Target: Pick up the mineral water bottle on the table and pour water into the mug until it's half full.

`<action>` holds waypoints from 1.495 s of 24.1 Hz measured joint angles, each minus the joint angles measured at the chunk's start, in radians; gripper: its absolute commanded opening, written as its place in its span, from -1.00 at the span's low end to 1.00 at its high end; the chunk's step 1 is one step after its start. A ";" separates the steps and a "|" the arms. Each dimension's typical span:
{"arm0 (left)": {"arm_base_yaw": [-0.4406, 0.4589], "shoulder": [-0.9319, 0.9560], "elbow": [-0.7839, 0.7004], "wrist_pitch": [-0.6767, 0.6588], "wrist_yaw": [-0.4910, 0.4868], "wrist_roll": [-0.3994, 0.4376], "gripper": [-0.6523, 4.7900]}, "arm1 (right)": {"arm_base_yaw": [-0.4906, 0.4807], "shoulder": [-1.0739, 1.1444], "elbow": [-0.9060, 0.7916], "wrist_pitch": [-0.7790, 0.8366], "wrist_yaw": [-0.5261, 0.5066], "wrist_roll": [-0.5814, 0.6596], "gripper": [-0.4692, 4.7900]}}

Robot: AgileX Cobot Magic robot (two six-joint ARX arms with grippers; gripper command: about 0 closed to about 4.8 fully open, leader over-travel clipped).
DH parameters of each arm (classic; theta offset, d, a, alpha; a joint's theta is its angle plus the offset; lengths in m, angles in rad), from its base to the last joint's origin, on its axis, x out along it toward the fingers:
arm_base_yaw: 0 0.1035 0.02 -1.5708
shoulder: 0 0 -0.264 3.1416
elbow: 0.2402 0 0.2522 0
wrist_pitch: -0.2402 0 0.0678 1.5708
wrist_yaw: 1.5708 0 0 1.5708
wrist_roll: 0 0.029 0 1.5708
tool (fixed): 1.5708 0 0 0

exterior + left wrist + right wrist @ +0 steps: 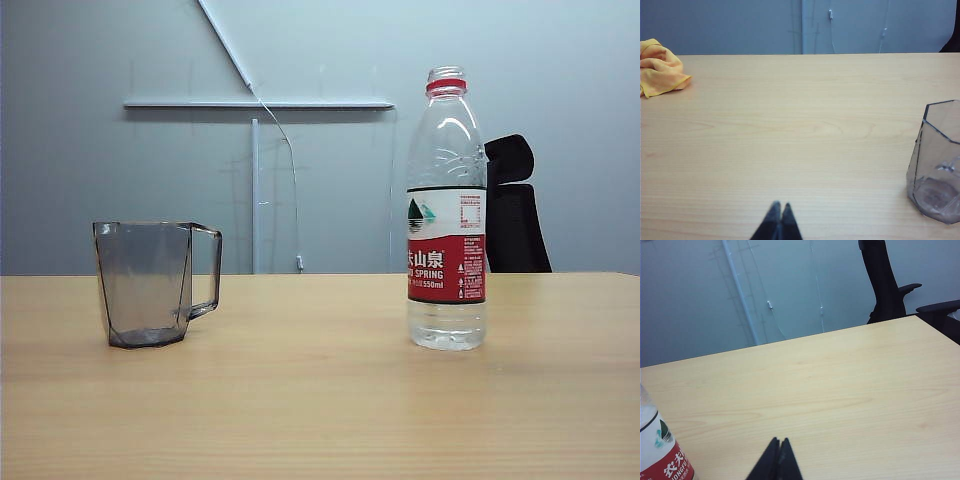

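The mineral water bottle (446, 215) stands upright on the right of the table (320, 400), uncapped, with clear water (446, 325) in its base. The smoky-grey mug (150, 283) stands at the left, handle toward the bottle. Neither gripper shows in the exterior view. My left gripper (779, 206) hovers shut over bare wood, with the mug (936, 162) off to one side and apart from it. My right gripper (779, 441) is shut and holds nothing; the bottle's label (662, 452) shows at the picture's edge, apart from the fingers.
A crumpled orange cloth (659, 67) lies near the table's far edge in the left wrist view. A black office chair (890, 285) stands behind the table on the bottle's side. A grey wall with a thin cable lies beyond.
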 measured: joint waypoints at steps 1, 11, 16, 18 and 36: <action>0.000 0.000 0.000 0.000 0.000 0.000 -0.77 | 0.000 0.000 0.000 0.000 0.000 0.000 -0.82; -0.002 0.000 0.000 0.000 0.000 0.000 -0.77 | 0.001 0.000 0.000 -0.013 0.000 -0.074 -0.82; -0.187 0.000 0.000 0.000 -0.004 0.000 -0.77 | 0.006 0.000 0.000 -0.011 -0.066 -0.027 -0.82; -0.304 0.000 0.000 0.000 -0.003 0.000 -0.77 | 0.006 0.000 0.000 -0.007 -0.171 0.016 -0.81; -0.668 0.146 0.000 -0.001 0.000 0.000 -0.77 | 0.587 0.480 0.156 0.123 0.058 -0.130 1.00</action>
